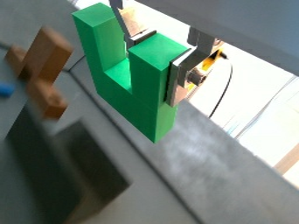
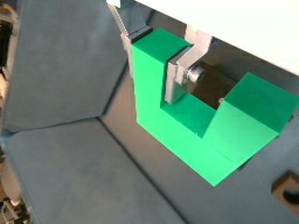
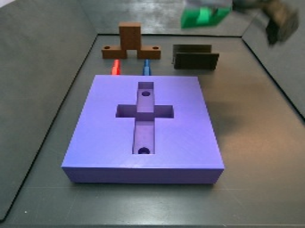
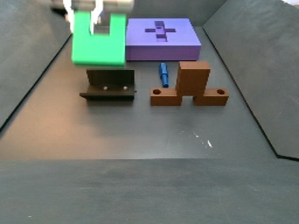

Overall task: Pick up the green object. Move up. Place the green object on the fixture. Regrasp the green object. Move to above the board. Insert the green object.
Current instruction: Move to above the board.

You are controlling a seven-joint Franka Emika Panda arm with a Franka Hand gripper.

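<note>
Gripping green object (image 1: 126, 74) between gripper (image 1: 165, 58) fingers (image 1: 187, 70).

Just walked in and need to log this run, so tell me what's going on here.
The Franka arm's claw is shut on one prong of the green U-shaped piece and holds it in the air, above the dark fixture. The fixture's slot looks empty. The purple-blue board lies apart, its cross-shaped recess unfilled. The brown wooden stand and the red peg and blue peg sit untouched.

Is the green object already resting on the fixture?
No. The hand holds the green object in the air above the fixture.
</note>
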